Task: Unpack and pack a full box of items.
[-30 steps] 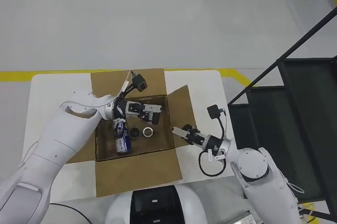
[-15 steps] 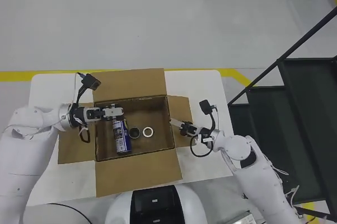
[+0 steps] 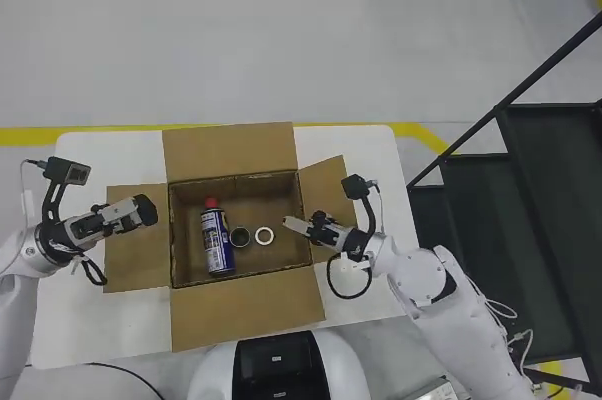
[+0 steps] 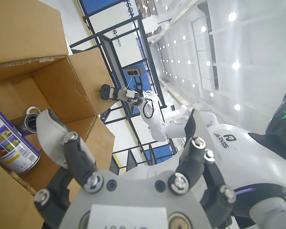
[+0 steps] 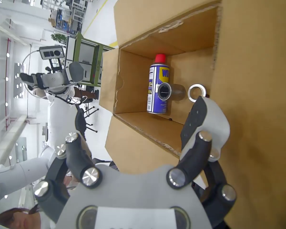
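An open cardboard box (image 3: 236, 182) stands mid-table. Inside it lie a blue spray can (image 3: 214, 240) with a red cap, a short dark cylinder (image 3: 241, 237) and a metal ring (image 3: 265, 236). My left gripper (image 3: 139, 213) hovers open and empty over the box's left flap, outside the box. In the left wrist view the spray can (image 4: 12, 141) and the cylinder (image 4: 31, 121) lie to the left of its fingers. My right gripper (image 3: 294, 224) is open at the box's right wall, above the ring. Its own view looks past it at the can (image 5: 158, 86), cylinder (image 5: 165, 91) and ring (image 5: 195, 92).
The box's four flaps (image 3: 321, 195) are folded out over the white table (image 3: 101, 160). A yellow floor line (image 3: 41, 132) runs behind the table. Dark metal stairs (image 3: 521, 170) stand to the right.
My left gripper has pulled out of the box leftward to over the left flap. My right gripper has moved left to the box's right wall. The can, cylinder and ring stayed put.
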You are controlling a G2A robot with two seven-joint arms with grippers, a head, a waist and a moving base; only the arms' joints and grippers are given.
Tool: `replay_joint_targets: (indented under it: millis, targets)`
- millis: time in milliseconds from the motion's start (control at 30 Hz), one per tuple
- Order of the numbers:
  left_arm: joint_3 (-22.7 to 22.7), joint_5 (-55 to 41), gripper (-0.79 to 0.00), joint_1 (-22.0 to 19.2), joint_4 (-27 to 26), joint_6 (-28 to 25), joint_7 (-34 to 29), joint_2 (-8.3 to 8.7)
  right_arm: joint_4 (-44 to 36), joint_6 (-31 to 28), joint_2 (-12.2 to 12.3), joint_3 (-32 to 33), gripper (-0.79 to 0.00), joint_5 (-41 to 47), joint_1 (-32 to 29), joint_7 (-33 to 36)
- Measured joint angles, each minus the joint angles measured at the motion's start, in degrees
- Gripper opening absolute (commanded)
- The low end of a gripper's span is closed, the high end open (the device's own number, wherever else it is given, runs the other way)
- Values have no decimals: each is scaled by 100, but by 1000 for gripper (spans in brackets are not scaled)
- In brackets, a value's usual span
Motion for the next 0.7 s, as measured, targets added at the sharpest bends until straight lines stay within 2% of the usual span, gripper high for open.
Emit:
replay_joint_targets:
  millis: [133, 333, 500, 700]
  targets:
    - [-241, -98, 0, 296, 49, -138, 161, 6, 116, 170, -63, -587, 0, -294, 503, 324]
    - [-565, -173, 0, 659, 204, -255, 170, 26, 913, 706, -296, -1798, 0, -814, 1631, 569]
    - [-871, -324, 0, 952, 297, -388, 506, 16, 1509, 1167, -537, -2756, 0, -1407, 2456, 814]
    - [-916, -473, 0, 1031, 322, -419, 621, 3, 2115, 1320, -831, -3470, 0, -1655, 3177, 941]
